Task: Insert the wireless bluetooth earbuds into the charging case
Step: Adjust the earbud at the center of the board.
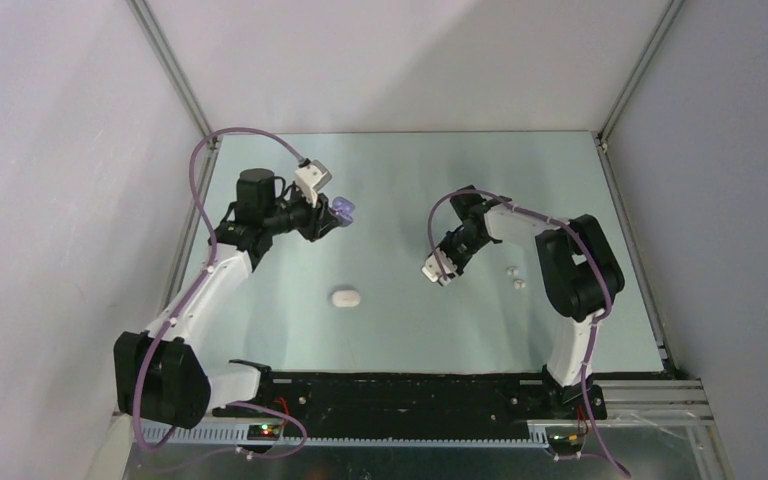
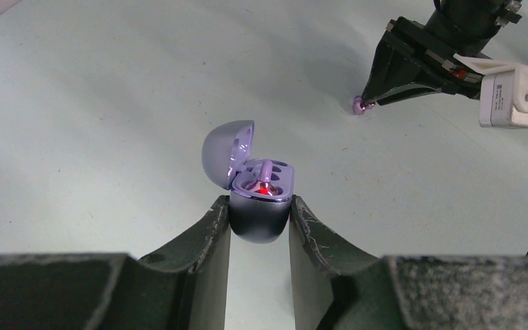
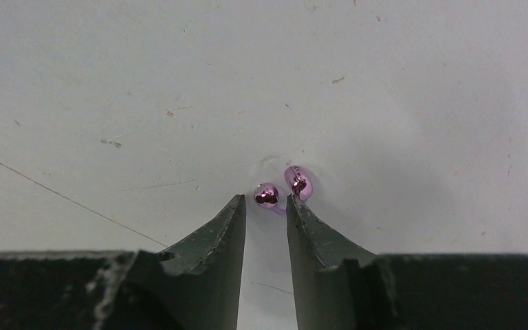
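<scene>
The left claw (image 2: 258, 203) is closed narrowly on the purple charging case (image 2: 261, 223), which sits upright between its fingertips with the lid (image 2: 227, 148) swung back, away from the claw. Inside, a red light glows in the well nearer the lid, with a pale purple shape seated over it. The well beside it looks dark and unfilled. So the case is open and presented, and at most one purple bud is home.

The right claw (image 3: 266, 201) is down at the table (image 1: 410, 330) with its jaws set narrow. The purple earbud (image 3: 297, 182) lies right at its tips, one shiny lobe in the gap between them and another just past the tip of one finger. These two glints may be one translucent bud or two lying together; the close view does not settle it. I also cannot tell whether the jaws are pinching it or only bracketing it. It rests on the table, so it has yet to be lifted and carried across to the case held by the other claw.

The two white earbuds (image 1: 509, 270) lie loose on the table, off to the right claw's outer side. The white case (image 1: 344, 297) lies shut, well apart from both claws, toward the arm bases. That whole pair is undone.

No brand, label or readable writing shows on either case or on the buds.
</scene>
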